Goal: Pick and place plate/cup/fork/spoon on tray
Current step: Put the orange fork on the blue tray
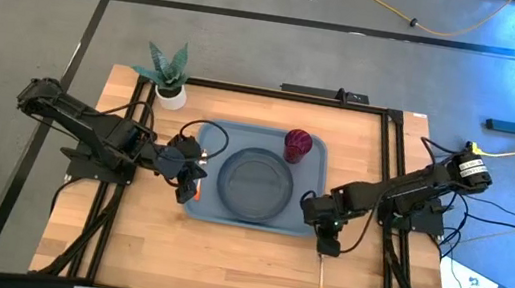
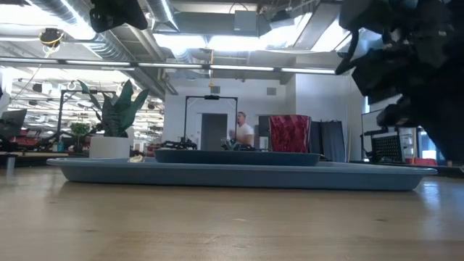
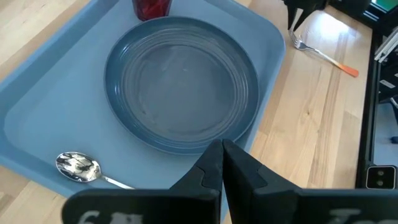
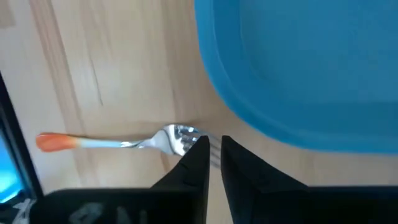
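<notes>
While the right gripper [image 4: 214,155], jaws slightly apart, hovers over the fork [image 4: 124,142], the tray [image 4: 323,68] sits beside.

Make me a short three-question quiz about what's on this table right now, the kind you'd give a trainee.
1. True or false: the plate sits inside the tray.
2. Which task item lies off the tray, on the bare wood?
A. the cup
B. the spoon
C. the fork
3. Fill in: the right pincer hovers over the fork's ____ end.

Key
1. True. The plate rests in the middle of the tray, with the cup beside it at the tray's far edge.
2. C. The fork lies on the table past the tray's near right corner; the spoon's bowl rests on the tray.
3. Tined. The orange handle points away from the tray.
</notes>
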You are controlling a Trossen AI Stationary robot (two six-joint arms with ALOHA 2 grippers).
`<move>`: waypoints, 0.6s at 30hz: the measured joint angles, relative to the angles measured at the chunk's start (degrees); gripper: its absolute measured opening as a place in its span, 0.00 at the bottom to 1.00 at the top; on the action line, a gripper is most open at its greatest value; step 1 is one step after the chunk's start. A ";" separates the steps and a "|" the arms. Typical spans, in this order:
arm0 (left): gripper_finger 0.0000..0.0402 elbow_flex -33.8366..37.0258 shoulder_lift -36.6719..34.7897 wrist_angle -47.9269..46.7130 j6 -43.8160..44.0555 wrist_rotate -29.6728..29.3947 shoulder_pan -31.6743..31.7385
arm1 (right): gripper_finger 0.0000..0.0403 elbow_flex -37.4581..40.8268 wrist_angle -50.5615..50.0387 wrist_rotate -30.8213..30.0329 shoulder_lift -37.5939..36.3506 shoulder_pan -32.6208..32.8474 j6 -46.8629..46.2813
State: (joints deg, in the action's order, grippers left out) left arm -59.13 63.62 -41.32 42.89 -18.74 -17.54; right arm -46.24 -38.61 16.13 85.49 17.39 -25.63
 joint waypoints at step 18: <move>0.00 0.00 0.02 -0.04 -2.91 0.44 -0.02 | 0.11 -14.80 -10.46 -2.72 -0.22 16.25 -65.40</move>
State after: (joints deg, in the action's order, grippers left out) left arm -59.13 63.64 -41.36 39.98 -18.31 -17.56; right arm -61.04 -49.07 13.41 85.27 33.63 -91.03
